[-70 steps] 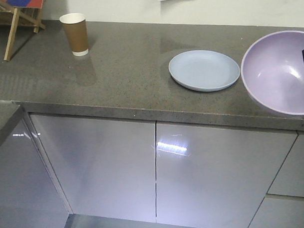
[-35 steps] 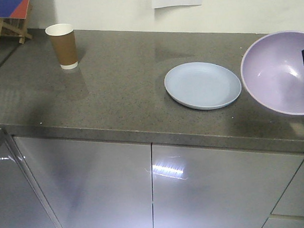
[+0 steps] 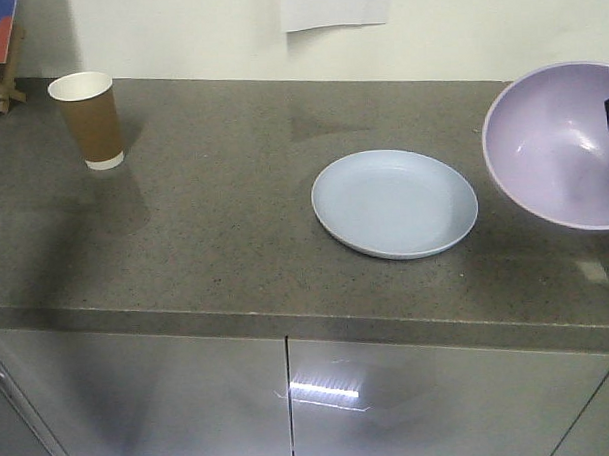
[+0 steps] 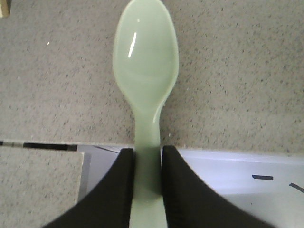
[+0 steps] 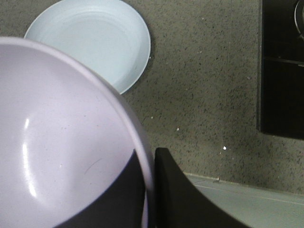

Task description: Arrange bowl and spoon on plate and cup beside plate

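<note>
Right gripper (image 5: 148, 156) pinches the bowl (image 5: 57, 142) by its rim, just right of the plate (image 3: 394, 203); the cup (image 3: 89, 120) stands well left of it. Left gripper (image 4: 147, 153) clamps the spoon (image 4: 146, 61) by its handle.

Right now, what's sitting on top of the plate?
Nothing: the plate is bare in the front view. The bowl hangs to its right, pinched at the rim by the right gripper. In the right wrist view the bowl covers part of the plate's rim.

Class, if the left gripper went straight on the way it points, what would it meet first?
Probably only the grey countertop: the left gripper is shut on the spoon, whose scoop leads, and no other object lies ahead in its wrist view. Height is unclear.
</note>
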